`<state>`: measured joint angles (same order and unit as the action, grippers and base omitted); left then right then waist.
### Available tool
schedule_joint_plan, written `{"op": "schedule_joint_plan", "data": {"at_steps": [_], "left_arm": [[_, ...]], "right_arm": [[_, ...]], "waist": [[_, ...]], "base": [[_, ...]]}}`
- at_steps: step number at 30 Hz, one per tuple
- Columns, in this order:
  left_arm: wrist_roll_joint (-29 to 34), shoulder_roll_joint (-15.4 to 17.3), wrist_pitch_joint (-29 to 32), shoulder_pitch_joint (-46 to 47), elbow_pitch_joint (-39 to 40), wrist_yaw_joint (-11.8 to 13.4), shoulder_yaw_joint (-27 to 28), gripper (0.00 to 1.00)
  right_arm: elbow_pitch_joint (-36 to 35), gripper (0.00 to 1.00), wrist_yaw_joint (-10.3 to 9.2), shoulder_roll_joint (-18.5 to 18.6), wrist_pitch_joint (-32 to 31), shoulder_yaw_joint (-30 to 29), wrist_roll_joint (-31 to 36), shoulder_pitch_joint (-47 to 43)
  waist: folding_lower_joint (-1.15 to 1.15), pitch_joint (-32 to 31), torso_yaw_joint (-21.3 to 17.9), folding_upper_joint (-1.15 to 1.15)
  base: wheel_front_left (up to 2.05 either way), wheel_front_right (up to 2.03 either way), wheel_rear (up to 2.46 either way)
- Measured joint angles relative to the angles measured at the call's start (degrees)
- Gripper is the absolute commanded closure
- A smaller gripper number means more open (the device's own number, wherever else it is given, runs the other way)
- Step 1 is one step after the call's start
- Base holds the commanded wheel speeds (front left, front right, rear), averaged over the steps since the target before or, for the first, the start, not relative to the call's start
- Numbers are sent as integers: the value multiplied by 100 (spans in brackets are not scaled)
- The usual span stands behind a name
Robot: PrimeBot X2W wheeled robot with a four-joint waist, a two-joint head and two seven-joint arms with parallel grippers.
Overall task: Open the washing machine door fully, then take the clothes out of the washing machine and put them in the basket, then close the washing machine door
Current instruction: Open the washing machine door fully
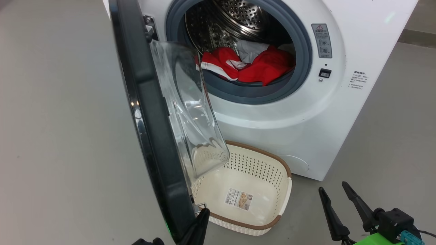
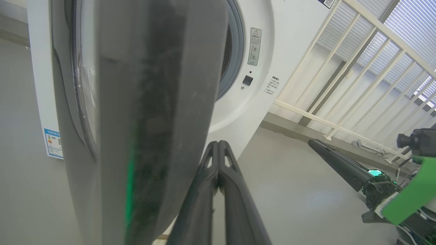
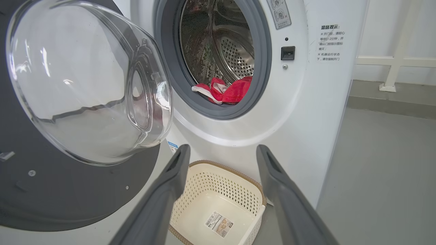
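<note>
On the left, the washing machine door (image 1: 150, 112) stands swung out on its left hinge, its edge turned toward us. Its glass bowl window (image 1: 190, 112) bulges to the right over the far left part of the basket. We judge the door heavy and rigid, and its glossy rim slippery, so a push low on the free edge should suit it better than a pinch. The left gripper (image 1: 202, 217) sits there with its fingers pressed together and nothing between them, just inside the door's near lower edge. We cannot tell whether it touches.

Next to the right, the basket (image 1: 255, 166) rests on the floor just before the washing machine (image 1: 272, 115). It holds nothing but its sticker. We judge it light and easy to knock aside.

Above and farther back, the clothes (image 1: 269, 66) lie in the mouth of the drum (image 1: 238, 13), red folds with a pale piece behind, spilling onto the grey gasket (image 1: 245, 95). They look soft, limp and light. We would take hold at a raised red fold near the front, expecting the pieces may drag out together.

At the near right, the right gripper (image 1: 333, 186) hangs with its fingers spread wide, holding nothing, well apart from the opening.
</note>
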<state>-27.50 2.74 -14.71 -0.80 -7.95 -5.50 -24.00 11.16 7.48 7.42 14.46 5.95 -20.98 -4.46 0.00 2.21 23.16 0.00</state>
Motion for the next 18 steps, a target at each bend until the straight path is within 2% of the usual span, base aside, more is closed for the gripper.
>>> {"op": "schedule_joint_plan", "data": {"at_steps": [8, 18], "left_arm": [[-121, -43, 9, 4, -16, 146, 204, 100], [74, -41, 8, -55, 27, 356, 1047, 100]], "right_arm": [[-9, 0, 0, -21, 0, 13, 0, -2], [-18, 0, 0, -45, 0, 33, 0, -5]], "waist": [[0, -41, 40, 0], [0, -137, 102, 0]], "base": [[0, 0, 0], [0, 0, 0]]}}
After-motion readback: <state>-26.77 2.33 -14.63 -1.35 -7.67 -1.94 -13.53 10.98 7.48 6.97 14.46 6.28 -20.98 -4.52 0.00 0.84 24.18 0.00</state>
